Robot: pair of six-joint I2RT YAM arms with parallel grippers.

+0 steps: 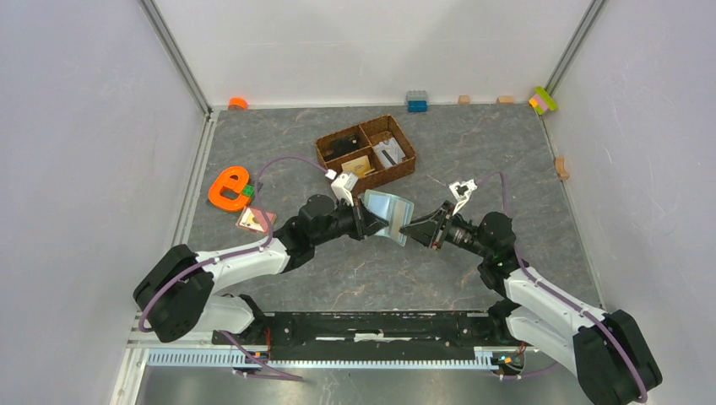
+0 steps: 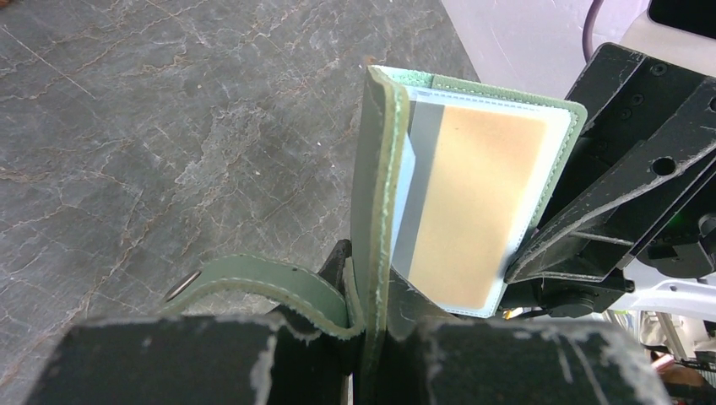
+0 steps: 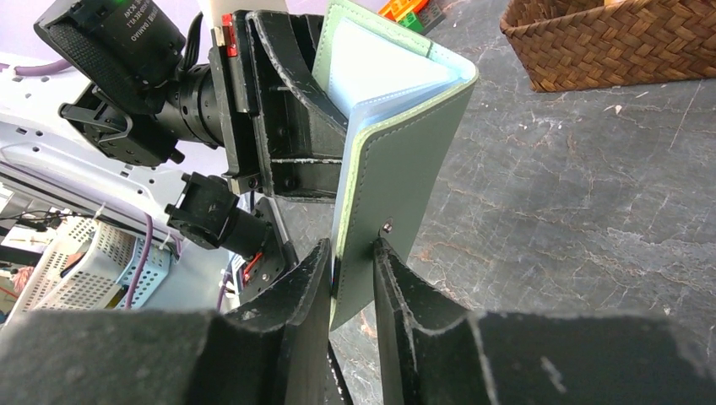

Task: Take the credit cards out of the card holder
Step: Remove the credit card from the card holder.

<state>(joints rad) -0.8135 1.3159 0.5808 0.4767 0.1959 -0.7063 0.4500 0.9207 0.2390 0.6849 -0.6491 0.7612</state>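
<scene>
**A:** What is seen, going from the left?

**B:** A loose card (image 1: 251,219) is laid flat on the table, well to the left of the left claw (image 1: 371,224). That claw is clamped on one cover of the holder (image 1: 388,209), which is held off the table between the two claws. The right claw (image 3: 353,257) is part open around the other cover, just beside the snap stud.

**A:** Why is it held so?

**B:** It is judged that the covers are drawn apart so that the pockets are exposed. A tan card (image 2: 477,198) is shown in the pocket on the right claw's side.

**A:** And the direction?

**B:** The holder is spread like a book. The fold appears to run between the two claws, with one end toward the basket (image 1: 403,140), and the free edges are toward the fingers. The tan card's long axis appears to be set along the fold. Which end of the pocket is open cannot be told
</scene>
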